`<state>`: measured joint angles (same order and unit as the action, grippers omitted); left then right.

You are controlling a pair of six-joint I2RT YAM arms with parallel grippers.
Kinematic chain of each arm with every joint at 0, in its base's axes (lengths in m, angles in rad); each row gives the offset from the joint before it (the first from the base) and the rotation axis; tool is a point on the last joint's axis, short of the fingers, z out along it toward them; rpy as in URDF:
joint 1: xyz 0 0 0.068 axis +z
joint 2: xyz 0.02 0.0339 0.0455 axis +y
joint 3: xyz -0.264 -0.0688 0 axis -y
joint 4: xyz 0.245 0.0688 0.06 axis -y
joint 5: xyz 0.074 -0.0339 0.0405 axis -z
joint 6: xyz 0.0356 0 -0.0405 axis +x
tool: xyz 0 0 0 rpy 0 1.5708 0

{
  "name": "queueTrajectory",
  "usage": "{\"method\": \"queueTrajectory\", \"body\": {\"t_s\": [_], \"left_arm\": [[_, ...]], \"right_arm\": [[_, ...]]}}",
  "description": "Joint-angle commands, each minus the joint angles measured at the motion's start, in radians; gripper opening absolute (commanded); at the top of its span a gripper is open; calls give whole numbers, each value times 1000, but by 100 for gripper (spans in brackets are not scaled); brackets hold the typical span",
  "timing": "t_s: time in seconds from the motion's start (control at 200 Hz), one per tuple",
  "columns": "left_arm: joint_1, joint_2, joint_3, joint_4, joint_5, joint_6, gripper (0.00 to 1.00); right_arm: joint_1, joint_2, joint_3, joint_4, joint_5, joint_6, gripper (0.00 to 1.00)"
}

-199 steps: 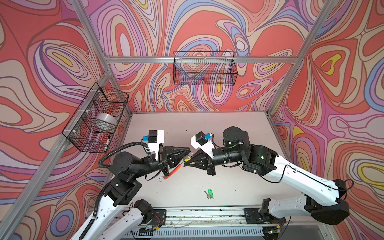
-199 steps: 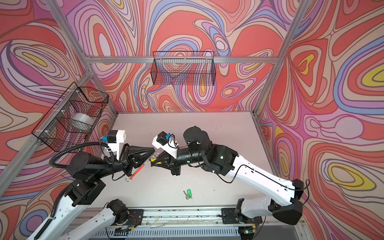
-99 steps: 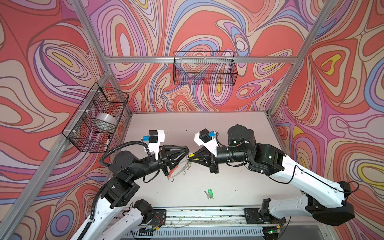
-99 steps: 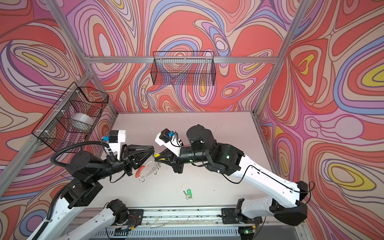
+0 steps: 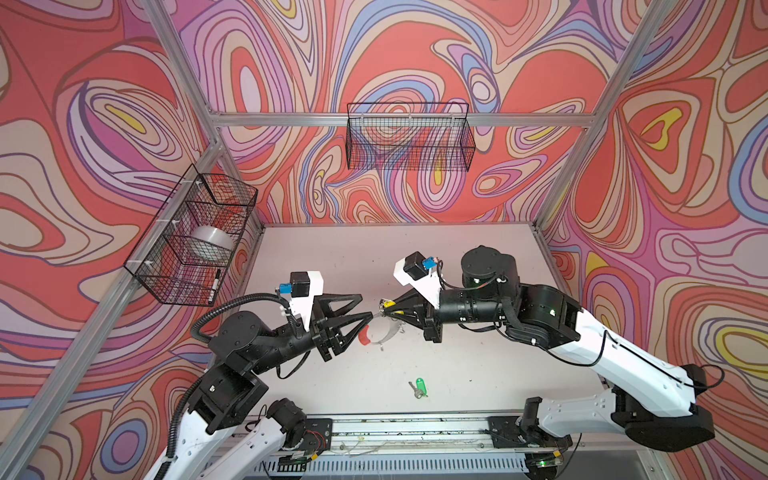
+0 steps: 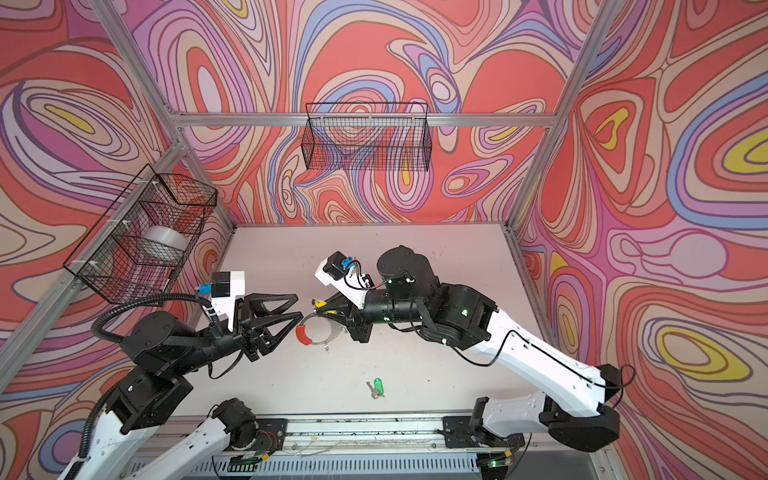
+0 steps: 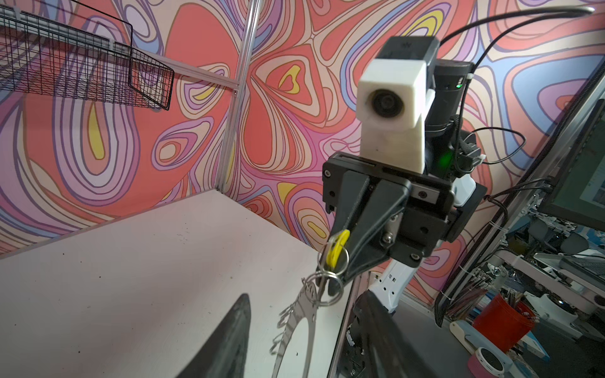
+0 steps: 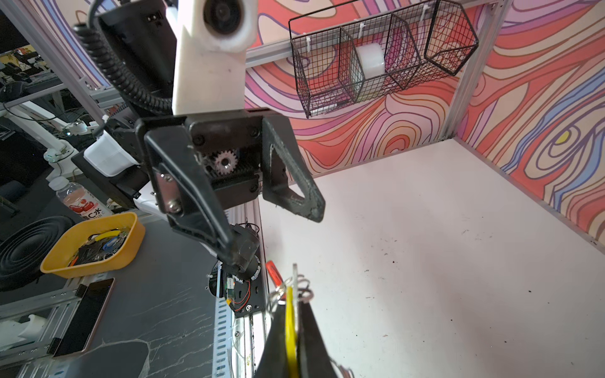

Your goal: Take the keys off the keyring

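The keyring (image 5: 388, 334), a flat grey ring with a red segment (image 5: 364, 336), hangs in the air over the table's middle in both top views (image 6: 330, 332). It dangles from the yellow-tagged key (image 7: 339, 243), and my right gripper (image 5: 384, 307) is shut on that yellow tag (image 8: 289, 319). My left gripper (image 5: 365, 306) faces it from the left, open. Its fingers (image 7: 235, 327) stand on either side of the ring (image 7: 307, 314) without touching it. The green-tagged key (image 5: 419, 386) lies loose on the table near the front edge (image 6: 377, 387).
A wire basket (image 5: 409, 141) hangs on the back wall. Another basket (image 5: 195, 245) on the left wall holds a tape roll. Beyond the table's front rail sit a yellow tray (image 8: 91, 242) and a phone (image 8: 85, 317).
My left gripper has opened and let go of the keyring. The right gripper has drawn back to the right with the yellow-tagged key, and the ring now hangs from it.
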<state>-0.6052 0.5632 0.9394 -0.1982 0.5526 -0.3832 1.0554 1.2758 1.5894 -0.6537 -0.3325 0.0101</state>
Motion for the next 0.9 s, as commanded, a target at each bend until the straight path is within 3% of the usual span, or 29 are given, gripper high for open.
{"method": "queueTrajectory", "body": {"t_s": [0.0,0.346,0.491,0.756,0.896], "left_arm": [[-2,-2,40,-59,35,48,57],[-2,4,58,-136,-44,107,58],[-2,-2,41,-82,10,93,59],[-2,-57,-17,23,74,58,50],[-2,-96,-17,10,68,60,51]], "right_arm": [[5,0,31,-3,44,28,0],[5,18,49,-22,55,57,0],[5,-32,-6,13,-137,-4,0],[3,-61,-31,40,-265,-63,0],[2,-48,-18,28,-307,-77,0]]}}
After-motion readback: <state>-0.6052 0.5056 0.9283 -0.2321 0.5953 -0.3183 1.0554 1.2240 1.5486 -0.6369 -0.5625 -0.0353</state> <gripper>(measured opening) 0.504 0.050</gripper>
